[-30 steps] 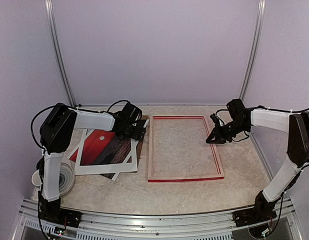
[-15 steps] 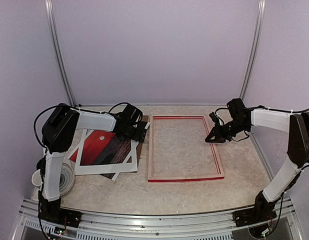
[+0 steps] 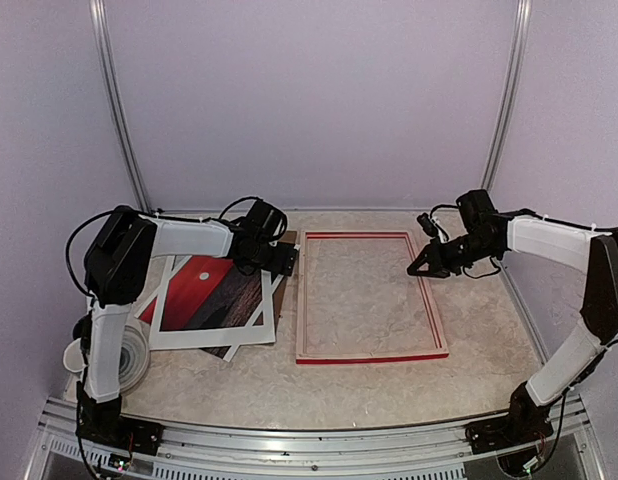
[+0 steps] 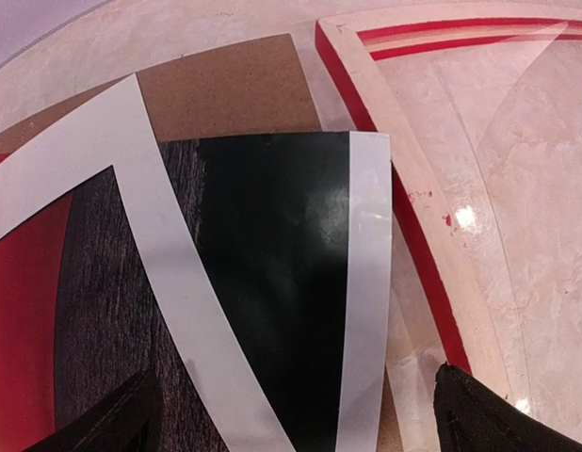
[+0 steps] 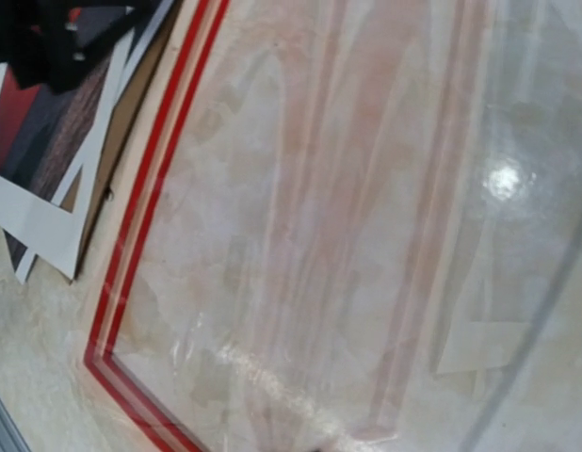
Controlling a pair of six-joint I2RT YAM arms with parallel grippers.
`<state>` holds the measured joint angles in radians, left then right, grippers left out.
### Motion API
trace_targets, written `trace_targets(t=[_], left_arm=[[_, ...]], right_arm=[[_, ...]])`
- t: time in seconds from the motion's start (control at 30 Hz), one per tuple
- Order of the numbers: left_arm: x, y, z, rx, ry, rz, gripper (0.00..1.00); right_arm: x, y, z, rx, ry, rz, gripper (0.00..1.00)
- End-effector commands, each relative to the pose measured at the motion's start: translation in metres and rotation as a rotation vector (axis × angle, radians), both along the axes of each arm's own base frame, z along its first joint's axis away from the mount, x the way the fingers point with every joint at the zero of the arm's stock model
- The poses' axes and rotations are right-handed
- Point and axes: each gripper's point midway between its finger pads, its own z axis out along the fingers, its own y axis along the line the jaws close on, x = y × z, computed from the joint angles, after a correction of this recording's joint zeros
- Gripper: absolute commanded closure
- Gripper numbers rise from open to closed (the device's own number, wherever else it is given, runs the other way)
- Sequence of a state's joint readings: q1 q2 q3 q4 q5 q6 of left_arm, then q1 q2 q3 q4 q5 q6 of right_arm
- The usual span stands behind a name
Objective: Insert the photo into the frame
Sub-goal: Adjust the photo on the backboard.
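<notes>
The frame (image 3: 371, 357) lies flat mid-table, red outside and pale wood inside; its rail also shows in the wrist views (image 4: 423, 273) (image 5: 145, 221). The photo (image 3: 204, 295), a red sky with a white sun and a white border, lies left of the frame on a pile. My left gripper (image 3: 279, 260) hovers open over the photo's dark right corner (image 4: 272, 264), one finger (image 4: 112, 424) over the print and the other over the frame's left rail. My right gripper (image 3: 419, 268) is shut at the frame's right rail. A clear sheet (image 5: 366, 235) fills its view; whether it is pinched is hidden.
A brown backing board (image 4: 225, 85) lies under the photo, along with a second white border strip (image 4: 169, 245). A white round object (image 3: 129, 360) sits at the table's left edge. Lilac walls enclose the table on three sides.
My right gripper has lifted a little and shifted up-left along the frame's right rail. My left gripper has edged slightly toward the frame's back left corner.
</notes>
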<state>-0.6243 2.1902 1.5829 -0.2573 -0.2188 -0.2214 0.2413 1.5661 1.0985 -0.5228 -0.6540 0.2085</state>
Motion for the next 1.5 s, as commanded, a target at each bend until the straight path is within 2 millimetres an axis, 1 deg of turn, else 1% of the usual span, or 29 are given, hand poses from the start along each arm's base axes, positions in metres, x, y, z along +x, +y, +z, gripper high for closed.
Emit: trace_targets(t=[0.0,0.13,0.3,0.43,0.5,0.63,0.73,0.83,0.87,0.97,1.03,1.07,1.1,1.17,1.2,1.33,1.47], left_arm=[[0.007,0.002,-0.014,0.031,0.016,0.011,0.01],[0.011,0.003,-0.020,0.039,0.021,0.014,0.01],[0.018,0.017,-0.027,0.066,0.010,0.075,0.01],[0.025,0.027,-0.023,0.060,-0.017,0.125,0.01],[0.028,0.029,-0.021,0.052,-0.024,0.135,0.01],[0.031,0.026,-0.018,0.041,-0.032,0.133,0.01],[0.029,0.023,-0.017,0.020,-0.029,0.119,0.01],[0.024,0.020,-0.008,-0.028,-0.033,0.112,0.01],[0.023,0.020,0.000,-0.049,-0.043,0.113,0.01],[0.017,0.023,0.013,-0.088,-0.058,0.130,0.01],[0.014,0.025,0.031,-0.119,-0.085,0.145,0.01],[0.011,0.027,0.034,-0.129,-0.089,0.151,0.01],[0.009,0.028,0.045,-0.147,-0.105,0.158,0.01],[0.003,0.031,0.054,-0.166,-0.119,0.164,0.01],[0.000,0.032,0.064,-0.177,-0.133,0.166,0.01],[-0.011,0.037,0.077,-0.180,-0.151,0.186,0.01],[-0.023,0.039,0.083,-0.195,-0.161,0.192,0.01]], right_arm=[[0.001,0.009,0.024,0.026,-0.085,0.039,0.91],[0.002,0.013,0.032,0.039,-0.103,0.042,0.91],[-0.001,0.023,0.053,0.095,-0.141,0.068,0.91],[-0.006,0.034,0.068,0.136,-0.162,0.102,0.91],[-0.008,0.040,0.074,0.154,-0.166,0.118,0.92],[-0.013,0.050,0.087,0.182,-0.183,0.147,0.92],[-0.014,0.055,0.099,0.208,-0.203,0.162,0.92],[-0.015,0.062,0.109,0.248,-0.212,0.182,0.93],[-0.014,0.064,0.111,0.259,-0.209,0.186,0.93],[-0.010,0.069,0.107,0.271,-0.191,0.195,0.93],[-0.004,0.071,0.101,0.266,-0.173,0.189,0.93],[-0.002,0.071,0.096,0.261,-0.164,0.187,0.93],[0.001,0.072,0.090,0.253,-0.149,0.182,0.93],[0.008,0.072,0.079,0.231,-0.122,0.167,0.93],[0.011,0.071,0.073,0.219,-0.111,0.159,0.93],[0.027,0.060,0.051,0.173,-0.076,0.101,0.94],[0.041,0.045,0.033,0.154,-0.054,0.043,0.94]])
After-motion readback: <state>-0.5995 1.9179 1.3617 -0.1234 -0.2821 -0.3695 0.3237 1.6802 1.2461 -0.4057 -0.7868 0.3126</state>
